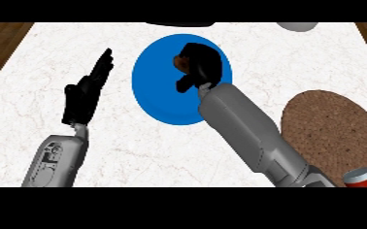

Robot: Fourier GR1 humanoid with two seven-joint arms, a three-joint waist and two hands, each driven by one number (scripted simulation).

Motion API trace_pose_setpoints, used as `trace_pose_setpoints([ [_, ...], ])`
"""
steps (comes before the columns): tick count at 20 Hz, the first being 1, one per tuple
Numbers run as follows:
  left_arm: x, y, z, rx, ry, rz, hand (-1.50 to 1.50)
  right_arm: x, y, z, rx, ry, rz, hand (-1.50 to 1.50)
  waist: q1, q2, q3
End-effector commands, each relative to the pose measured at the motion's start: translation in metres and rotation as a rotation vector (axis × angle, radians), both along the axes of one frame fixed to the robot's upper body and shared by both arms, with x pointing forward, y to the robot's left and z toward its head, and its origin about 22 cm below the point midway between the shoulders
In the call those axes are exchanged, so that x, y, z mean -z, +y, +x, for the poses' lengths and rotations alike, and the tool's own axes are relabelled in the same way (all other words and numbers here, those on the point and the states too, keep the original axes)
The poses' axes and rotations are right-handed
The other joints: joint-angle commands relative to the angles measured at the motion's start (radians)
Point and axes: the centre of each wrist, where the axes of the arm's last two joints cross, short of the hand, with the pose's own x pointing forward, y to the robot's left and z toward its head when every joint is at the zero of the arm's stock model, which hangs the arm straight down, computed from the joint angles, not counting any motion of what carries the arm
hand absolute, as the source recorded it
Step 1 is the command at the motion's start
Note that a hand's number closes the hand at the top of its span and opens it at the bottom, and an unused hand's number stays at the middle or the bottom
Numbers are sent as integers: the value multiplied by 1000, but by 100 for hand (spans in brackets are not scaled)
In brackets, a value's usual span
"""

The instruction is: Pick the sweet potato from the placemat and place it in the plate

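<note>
The right robot hand (204,64) curls round the sweet potato (179,62) over the plate (154,94), well apart from the placemat (323,121). If the fingers open too high or off-centre, it could roll over the rim onto the desk (136,150). The left robot hand (80,101) rests open

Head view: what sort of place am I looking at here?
Probably a kitchen counter: a blue plate and a brown placemat lie on its white marbled top, and the right hand holds a sweet potato.

Curled fingers (208,58) of the right hand (201,72) hide most of the sweet potato (179,62).
</note>
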Motion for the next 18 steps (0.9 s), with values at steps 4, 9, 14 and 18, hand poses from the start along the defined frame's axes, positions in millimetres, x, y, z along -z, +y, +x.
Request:
trace_pose_setpoints([
  [4, 3, -14, -1, 25, 0, 6, 0, 5, -1, 12, 17, -33, 158, -150, 21, 4, 1],
  [9, -4, 3, 8, 2, 22, -2, 0, -13, 2, 5, 31, -182, 425, -150, -1, -2, 1],
  [14, 0, 23, 5, -48, 34, 3, 0, -6, -9, 1, 148, -265, 559, -150, -51, -13, 0],
  [18, 6, 13, -17, -57, 36, 0, 0, 9, -44, -3, 246, -296, 604, -150, -69, -22, 1],
])
